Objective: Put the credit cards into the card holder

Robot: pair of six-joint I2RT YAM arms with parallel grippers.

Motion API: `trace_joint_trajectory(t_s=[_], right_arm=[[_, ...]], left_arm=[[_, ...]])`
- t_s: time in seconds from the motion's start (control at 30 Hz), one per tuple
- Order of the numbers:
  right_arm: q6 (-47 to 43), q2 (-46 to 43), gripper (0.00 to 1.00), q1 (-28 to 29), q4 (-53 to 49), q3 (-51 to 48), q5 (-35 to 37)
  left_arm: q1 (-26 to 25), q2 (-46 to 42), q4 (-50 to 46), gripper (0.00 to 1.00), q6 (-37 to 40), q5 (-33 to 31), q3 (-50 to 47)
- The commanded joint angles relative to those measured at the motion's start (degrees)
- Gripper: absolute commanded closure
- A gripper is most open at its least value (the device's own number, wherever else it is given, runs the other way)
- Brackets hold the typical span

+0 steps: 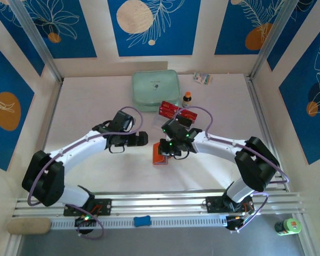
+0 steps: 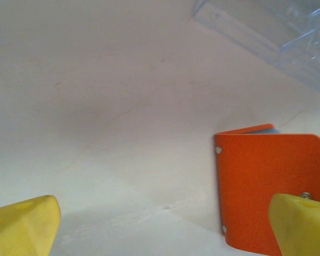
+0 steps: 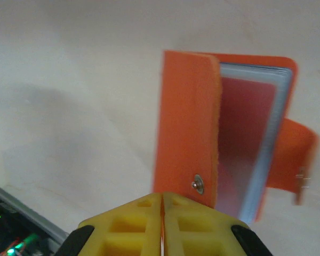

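Fingers first: our right fingers (image 3: 133,218) are squeezed flat together with no gap between the yellow halves. They sit right at the near edge of the holder's (image 3: 184,122) orange cover, just under the little metal snap (image 3: 197,184). We honestly can't tell if they've nipped that edge or are only up against it. From the right wrist the holder is partly open, with the cover lifted off the greyish clear pockets. One reddish card (image 3: 242,133) is tucked in the front pocket, and the strap (image 3: 296,154) pokes out to the side. Our left fingers (image 2: 21,226) are spread as wide as they go and hold nothing, with bare table (image 2: 122,106) and part of the holder showing between them. One tip is low at the left of that view and the other overlaps the holder's (image 2: 266,186) lower corner, though we can't say whether it touches. A clear plastic case (image 2: 288,37) lies further back on that side. From the top camera the holder (image 1: 160,159) sits on the table (image 1: 96,101) about mid-way, tucked under the right fingers (image 1: 168,146). The left fingers (image 1: 141,140) are just beside it. The loose red cards (image 1: 169,110) are behind the right wrist, at the front corner of the mint pouch (image 1: 156,89) and near a small bottle (image 1: 187,98). They're apart from the holder, so not in it yet.
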Motion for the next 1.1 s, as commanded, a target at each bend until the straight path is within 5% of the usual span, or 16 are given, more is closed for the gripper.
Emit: trace_joint_trajectory(t_s=[0.0, 0.77, 1.07], right_arm=[[1.1, -0.1, 0.91, -0.4, 0.6, -2.6, 1.0], [2.7, 1.6, 0.94, -1.2, 4.4, -7.8, -0.1], [1.5, -6.5, 0.94, -4.3, 1.1, -8.4, 0.4]], left_arm=[[-0.9, 1.4, -3.1, 0.00, 4.5, -2.6, 2.3], [-12.1, 13.7, 3.0, 0.00, 3.0, -2.2, 5.0], [-14.3, 16.6, 2.6, 0.00, 3.1, -4.9, 4.0]])
